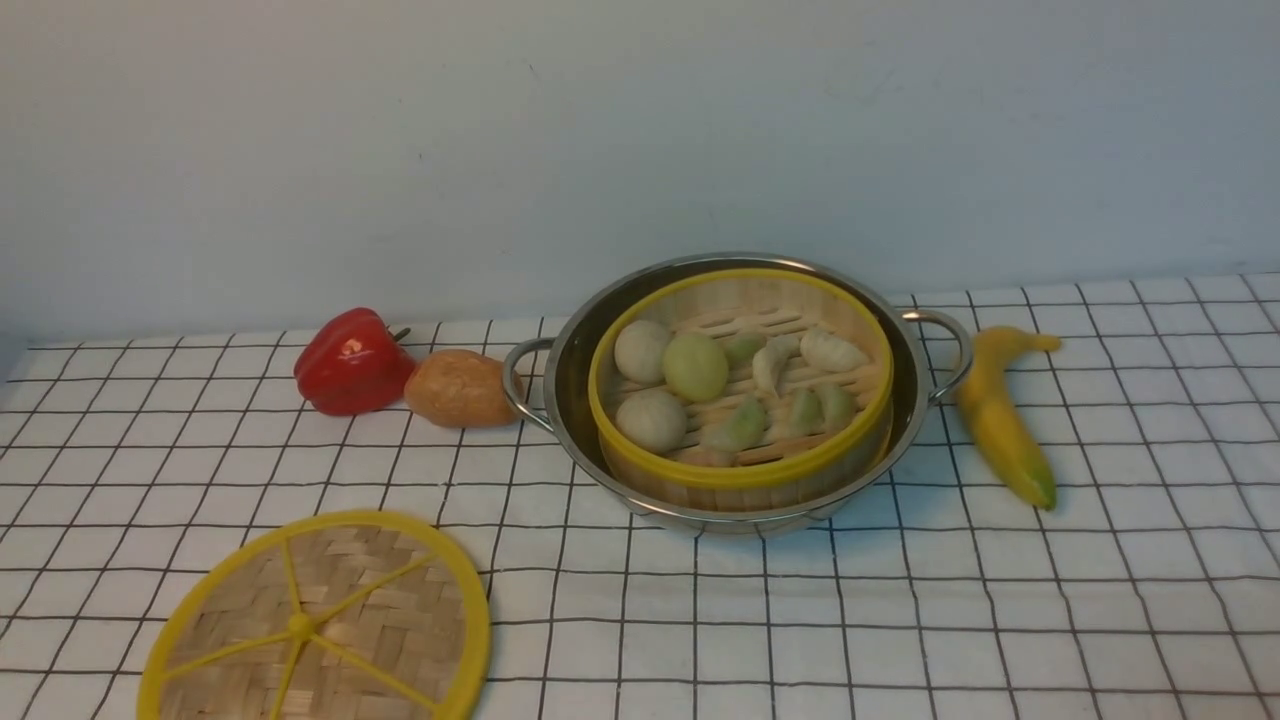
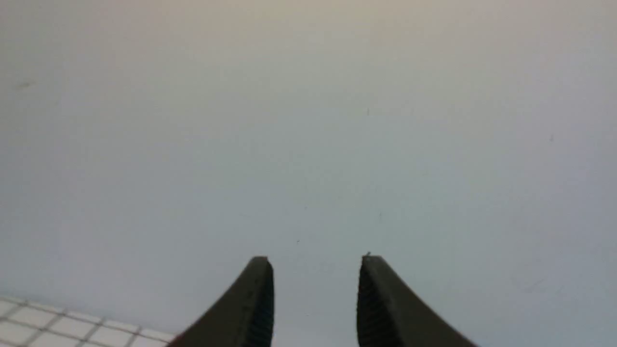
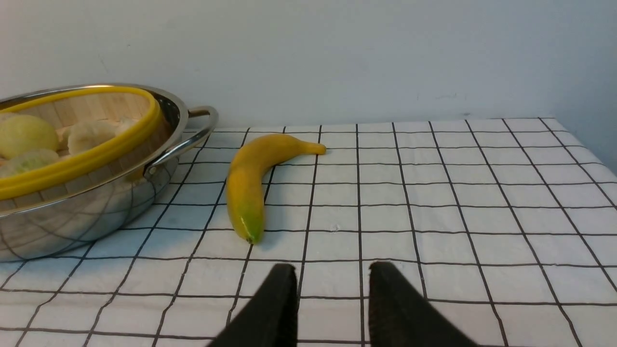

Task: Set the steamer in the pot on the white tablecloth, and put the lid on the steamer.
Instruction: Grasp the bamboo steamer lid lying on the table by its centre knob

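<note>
The steamer (image 1: 745,476), a bamboo basket with a yellow rim and white and green buns inside, sits in the shiny pot (image 1: 573,385) on the white tablecloth (image 1: 900,600). The lid (image 1: 320,620), a woven disc with yellow spokes, lies flat on the cloth at the near left, apart from the pot. Neither gripper shows in the front view. My left gripper (image 2: 315,260) is open with nothing between its fingers and faces the bare wall. My right gripper (image 3: 332,267) is open and empty above the cloth, to the right of the pot (image 3: 72,221) and steamer (image 3: 72,166).
A red pepper (image 1: 352,362) and a brown potato (image 1: 460,388) lie just left of the pot's handle. A banana (image 1: 995,420) lies right of the pot, ahead of my right gripper in the right wrist view (image 3: 246,188). A pale wall stands behind the table.
</note>
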